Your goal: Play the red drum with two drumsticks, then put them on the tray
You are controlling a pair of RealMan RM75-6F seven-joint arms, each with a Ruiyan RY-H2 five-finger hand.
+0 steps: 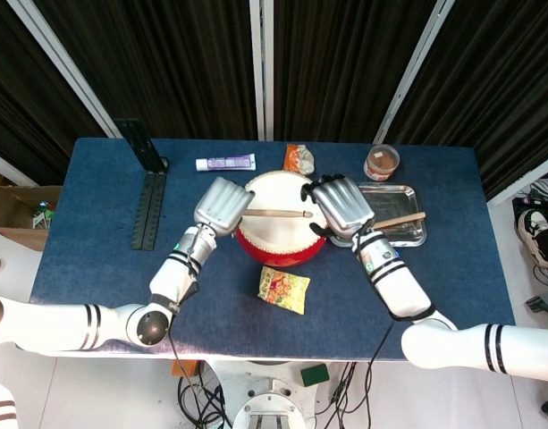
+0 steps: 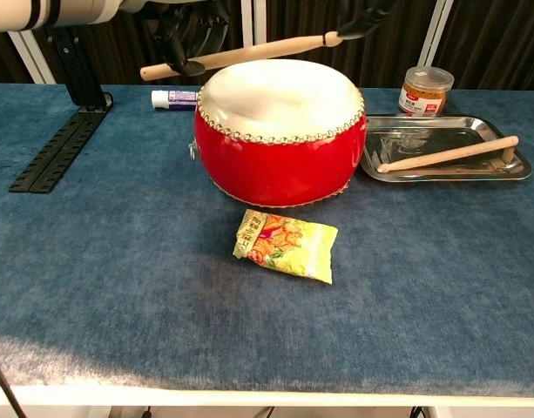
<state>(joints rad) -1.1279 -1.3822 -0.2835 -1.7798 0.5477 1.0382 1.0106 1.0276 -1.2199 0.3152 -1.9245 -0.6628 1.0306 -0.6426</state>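
The red drum (image 1: pixel 275 195) (image 2: pixel 280 148) stands mid-table. My left hand (image 1: pixel 224 204) holds one drumstick (image 1: pixel 278 214) (image 2: pixel 240 54) level above the drumhead, its tip pointing right. My right hand (image 1: pixel 342 206) hovers over the drum's right edge, fingers apart at that stick's tip. In the chest view its dark fingertips (image 2: pixel 362 17) meet the tip; whether they grip it is unclear. The second drumstick (image 1: pixel 399 221) (image 2: pixel 448 154) lies loose across the metal tray (image 1: pixel 408 239) (image 2: pixel 423 132), right of the drum.
A yellow snack packet (image 1: pixel 284 290) (image 2: pixel 286 246) lies in front of the drum. Behind the drum are a toothpaste tube (image 1: pixel 225 164), an orange packet (image 1: pixel 299 159) and a jar (image 1: pixel 381 162) (image 2: pixel 424 90). A black rail (image 1: pixel 148 210) (image 2: pixel 59 150) runs along the left.
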